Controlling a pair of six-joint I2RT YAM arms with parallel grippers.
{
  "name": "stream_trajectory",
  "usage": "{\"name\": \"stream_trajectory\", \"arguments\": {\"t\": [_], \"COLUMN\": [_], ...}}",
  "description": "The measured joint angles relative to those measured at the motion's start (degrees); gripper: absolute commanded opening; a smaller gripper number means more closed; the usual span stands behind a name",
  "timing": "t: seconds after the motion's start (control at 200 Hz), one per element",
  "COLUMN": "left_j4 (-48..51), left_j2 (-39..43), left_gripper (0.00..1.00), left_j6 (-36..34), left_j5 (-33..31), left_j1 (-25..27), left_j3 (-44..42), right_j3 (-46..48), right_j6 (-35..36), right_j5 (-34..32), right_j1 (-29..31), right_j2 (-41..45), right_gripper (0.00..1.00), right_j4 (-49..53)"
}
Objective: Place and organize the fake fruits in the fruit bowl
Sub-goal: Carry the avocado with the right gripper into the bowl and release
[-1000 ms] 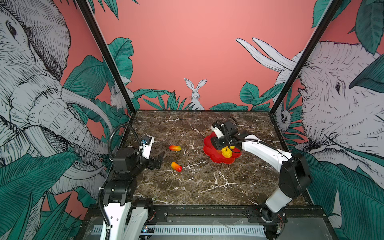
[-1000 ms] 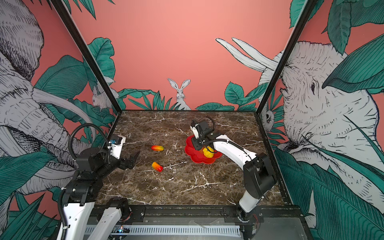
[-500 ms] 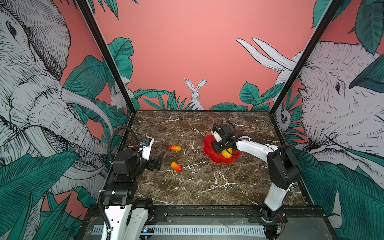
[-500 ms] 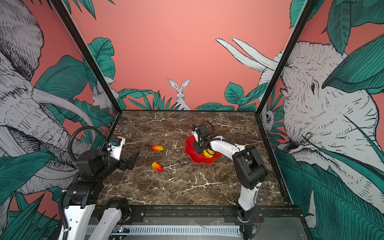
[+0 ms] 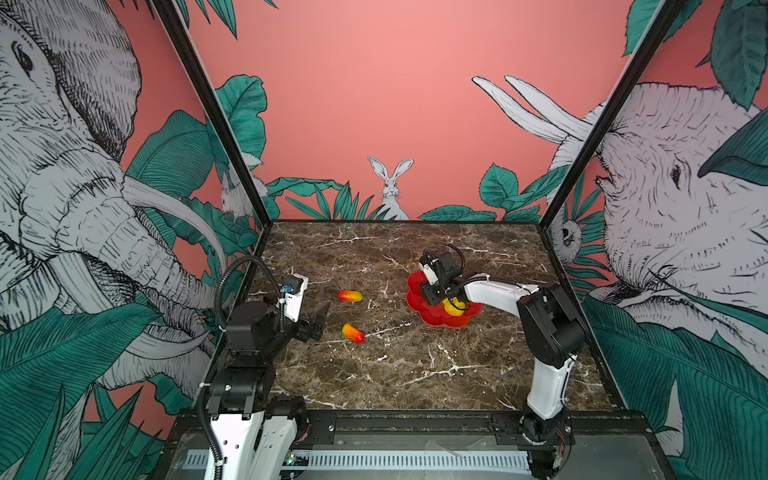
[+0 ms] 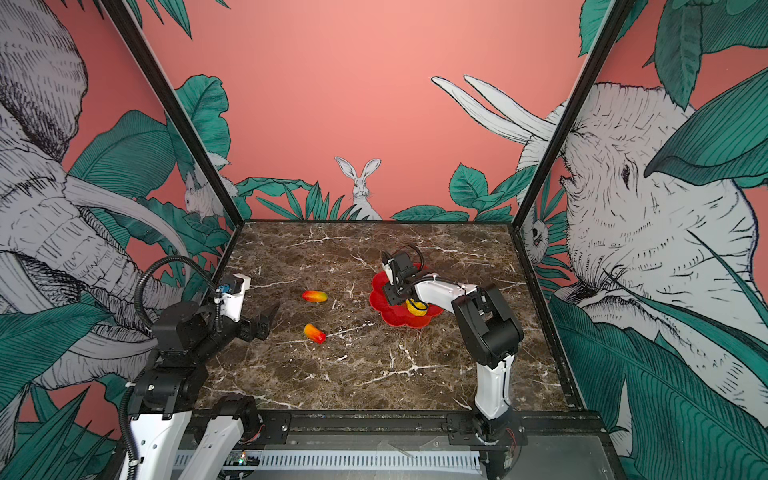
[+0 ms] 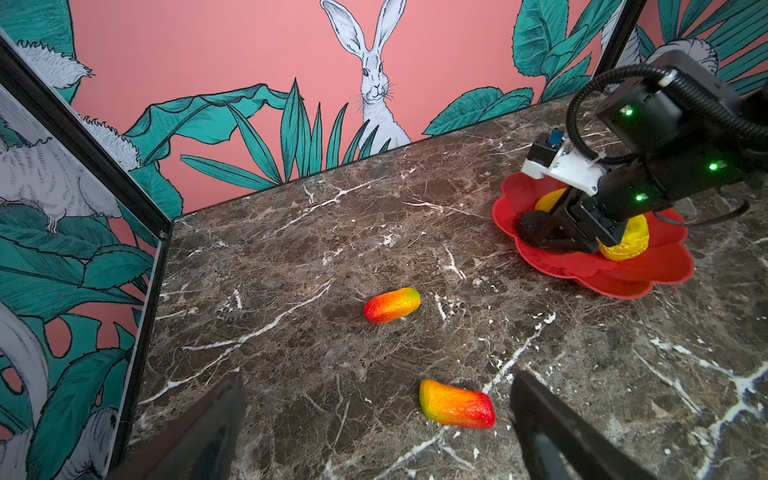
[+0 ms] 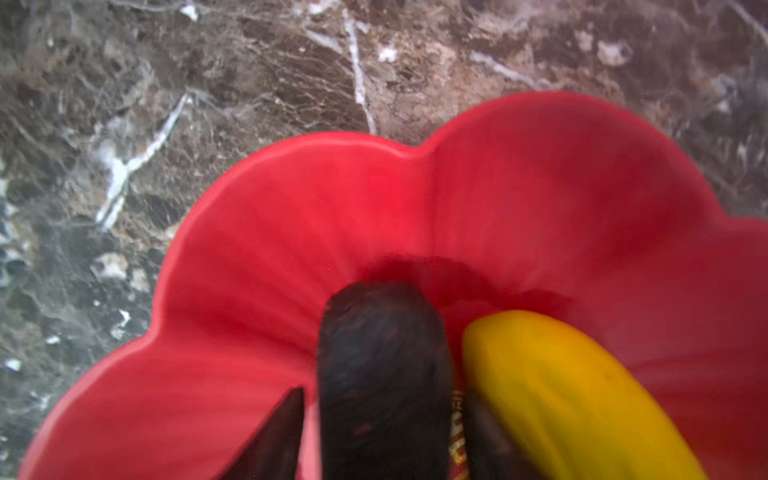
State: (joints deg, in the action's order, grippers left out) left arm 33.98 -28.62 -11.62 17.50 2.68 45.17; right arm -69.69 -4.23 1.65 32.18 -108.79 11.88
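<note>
Right hand (image 8: pixel 385 399) is hanging low inside the fruit bowl (image 7: pixel 602 278), which is sitting on the worktop (image 5: pixel 395 374) right of centre. Its fingers (image 8: pixel 274 440) are standing spread either side of the dark oval (image 8: pixel 382 332); a strip of red is showing between one finger and the fruit, so we are reading no pinch. The dark oval is lying in the bowl's hollow, with the yellow oblong (image 8: pixel 561 395) lying just beside it; touching or not, we cannot tell. The bumpy yellow fruit (image 7: pixel 627 245) is also resting in the bowl, toward its near right petals, partly hidden by the hand

We are seeing two pieces lying outside, on bare marble left of the bowl: the farther mango shape (image 5: pixel 350 296) and the nearer mango shape (image 5: pixel 352 333), apart from each other and well apart from the bowl. Left hand (image 7: pixel 380 380) is hovering well above the worktop, fingers (image 7: pixel 552 424) spread wide and holding nothing, the nearer mango shape lying well below and beyond the fingers
</note>
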Motion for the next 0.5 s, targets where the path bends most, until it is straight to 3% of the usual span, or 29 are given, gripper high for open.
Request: {"name": "stream_trajectory", "arguments": {"t": [0.31, 0.5], "left_j4": [-0.9, -2.4], "left_j2": [0.2, -2.7], "left_gripper": [1.0, 1.0], "left_j6": [0.0, 0.0], "left_j5": [-0.2, 1.2], "left_j1": [0.0, 0.0], "left_j3": [-0.3, -0.2], "right_j3": [1.2, 1.2], "right_j6": [2.0, 1.7], "right_j5": [1.1, 3.0], "right_j1": [0.8, 2.5], "right_j2": [9.9, 16.5], "right_gripper": [0.99, 0.99], "right_j4": [2.3, 3.6]}}
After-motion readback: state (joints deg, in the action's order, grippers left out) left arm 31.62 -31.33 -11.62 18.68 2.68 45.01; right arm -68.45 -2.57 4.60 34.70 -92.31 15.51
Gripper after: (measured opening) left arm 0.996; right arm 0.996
